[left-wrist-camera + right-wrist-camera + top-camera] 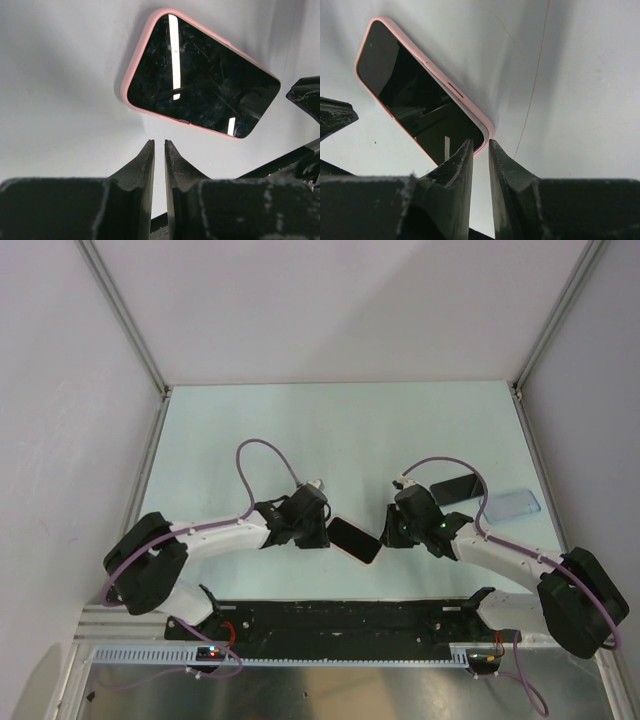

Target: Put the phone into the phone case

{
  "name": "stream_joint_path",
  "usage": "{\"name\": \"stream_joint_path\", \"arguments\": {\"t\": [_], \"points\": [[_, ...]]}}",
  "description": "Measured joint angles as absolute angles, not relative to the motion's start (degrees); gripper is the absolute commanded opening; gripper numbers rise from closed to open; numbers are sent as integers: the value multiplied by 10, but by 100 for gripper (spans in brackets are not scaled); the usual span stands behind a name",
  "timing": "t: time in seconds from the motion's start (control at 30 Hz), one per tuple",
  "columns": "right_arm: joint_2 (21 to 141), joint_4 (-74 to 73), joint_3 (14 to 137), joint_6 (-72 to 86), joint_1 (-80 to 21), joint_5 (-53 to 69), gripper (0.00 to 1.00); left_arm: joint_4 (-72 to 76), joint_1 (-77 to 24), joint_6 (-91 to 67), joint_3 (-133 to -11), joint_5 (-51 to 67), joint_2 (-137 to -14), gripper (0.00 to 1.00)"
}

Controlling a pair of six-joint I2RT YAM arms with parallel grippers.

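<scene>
Phone (354, 539) lies flat, screen up, on the table (300, 420) between the two arms, a pink case (134, 70) already round its edge. Left gripper (159, 142) is clenched to a thin slit and holds nothing; right gripper (480, 142) likewise, its tips just beside the phone's corner. Judged handling: rigid slab, glass face slick and scratch-prone, rubbery rim grippier, so pinch across the long edges. Wrist views show the rim seated and the side button. Only the top view shows a dark slab (455, 487) and a bluish clear shell (515, 503) further right.
</scene>
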State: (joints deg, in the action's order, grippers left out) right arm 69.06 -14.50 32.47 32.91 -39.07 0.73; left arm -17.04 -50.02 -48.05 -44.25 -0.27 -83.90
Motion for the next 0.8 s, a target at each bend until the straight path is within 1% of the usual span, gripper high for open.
{"name": "stream_joint_path", "arguments": {"t": [0.17, 0.6, 0.8], "points": [[699, -145, 324, 329, -403, 8, 20, -166, -518, -486, -444, -3, -867, 16], [724, -140, 324, 329, -408, 4, 19, -142, -524, -496, -465, 1, -919, 14], [728, -136, 325, 329, -412, -4, 15, -143, -524, -496, -467, 2, -922, 13]]}}
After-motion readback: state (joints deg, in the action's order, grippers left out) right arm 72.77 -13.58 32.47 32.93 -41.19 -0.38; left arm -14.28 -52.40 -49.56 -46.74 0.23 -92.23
